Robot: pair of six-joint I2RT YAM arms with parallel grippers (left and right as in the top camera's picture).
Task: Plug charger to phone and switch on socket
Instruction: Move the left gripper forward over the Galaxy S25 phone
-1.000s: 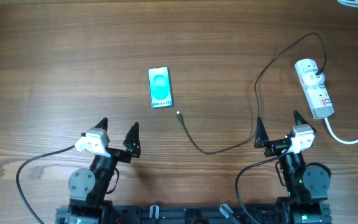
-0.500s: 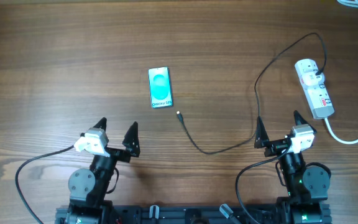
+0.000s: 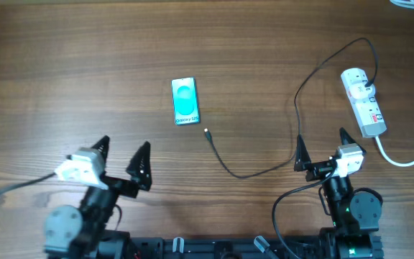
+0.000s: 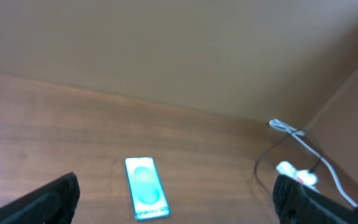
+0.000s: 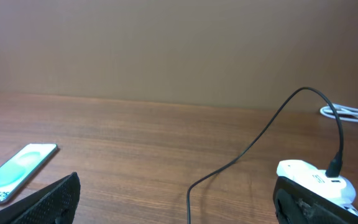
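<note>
**Overhead view.** The phone (image 3: pixel 185 101) is lying flat, screen up, on the surface (image 3: pixel 85 57), ahead of the left fingers (image 3: pixel 142 157), which are standing spread and gripping nothing. The right fingers (image 3: pixel 300 151) are likewise parted and empty. The charger (image 3: pixel 254 173) is trailing loosely from its connector (image 3: pixel 205 132), which is resting near the phone's near end but apart from it. At its other end its plug (image 3: pixel 369 88) is sitting in the socket (image 3: pixel 363 103) at far right.

**Handling, as judged.** The cable is looking light and limp, so it is likely going to sag and swing if lifted midway. The hold is best taken just behind the stiff connector. The phone is looking thin, smooth and slippery, and is likely going to slide under a push unless the other fingers are bracing its long edges. The socket's switches are probably needing only a firm press.
</note>
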